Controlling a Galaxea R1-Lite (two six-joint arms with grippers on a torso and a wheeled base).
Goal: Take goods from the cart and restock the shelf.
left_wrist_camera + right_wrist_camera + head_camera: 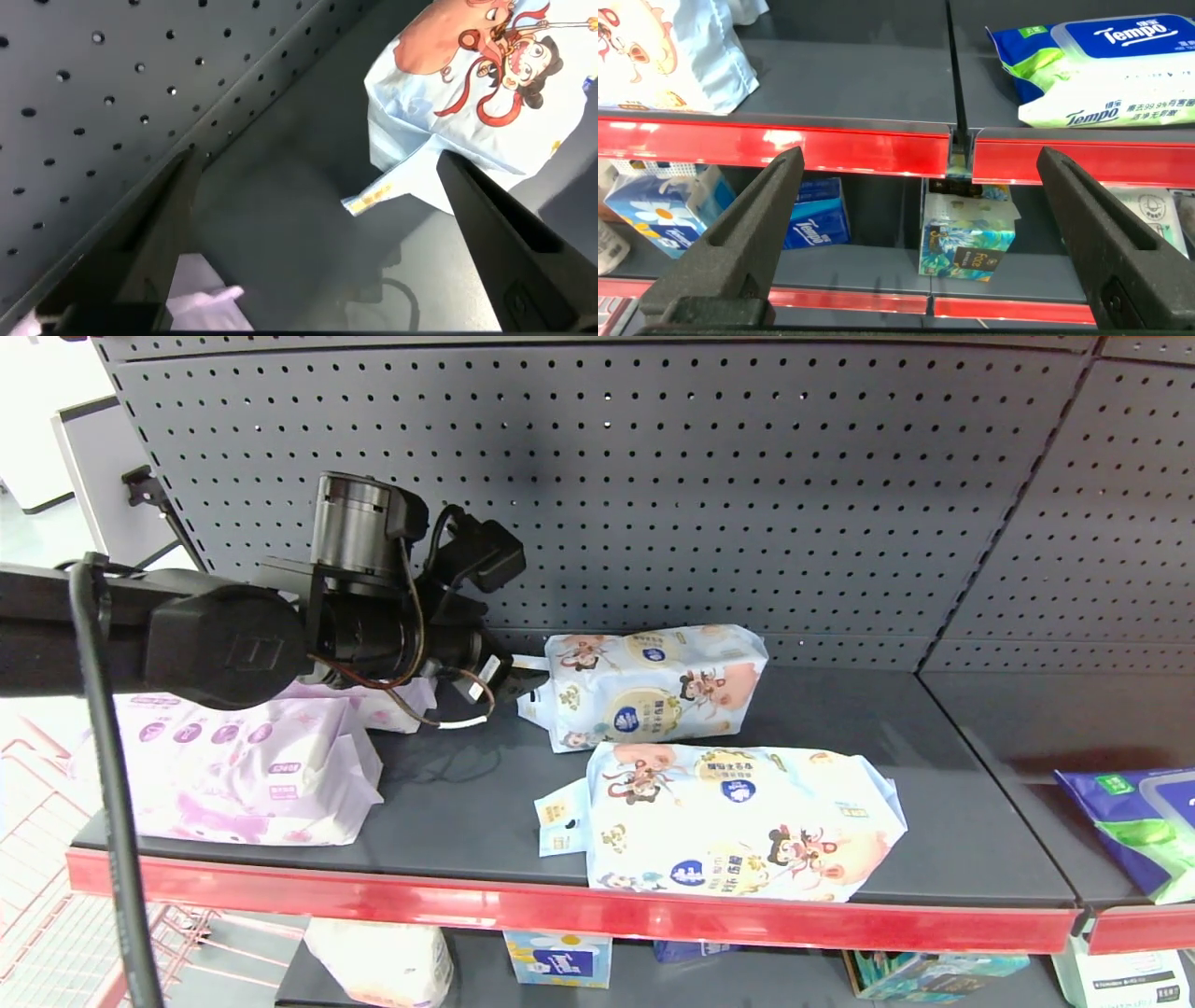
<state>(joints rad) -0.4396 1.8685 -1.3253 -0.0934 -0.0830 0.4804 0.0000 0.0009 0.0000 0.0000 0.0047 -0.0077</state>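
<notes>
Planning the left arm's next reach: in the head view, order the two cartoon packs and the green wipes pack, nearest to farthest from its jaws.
1. Rear cartoon pack, at the back of the shelf, beside the jaws.
2. Front cartoon pack, at its front edge.
3. Green wipes pack, far right, on the neighbouring bay.

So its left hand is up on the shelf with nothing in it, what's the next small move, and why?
Probably pull the left hand straight back off the shelf, toward the cart. Its fingers stand open and empty, and the cartoon pack already lies flat just ahead, its near end against a fingertip. Mind the pink pack beside the arm.
</notes>
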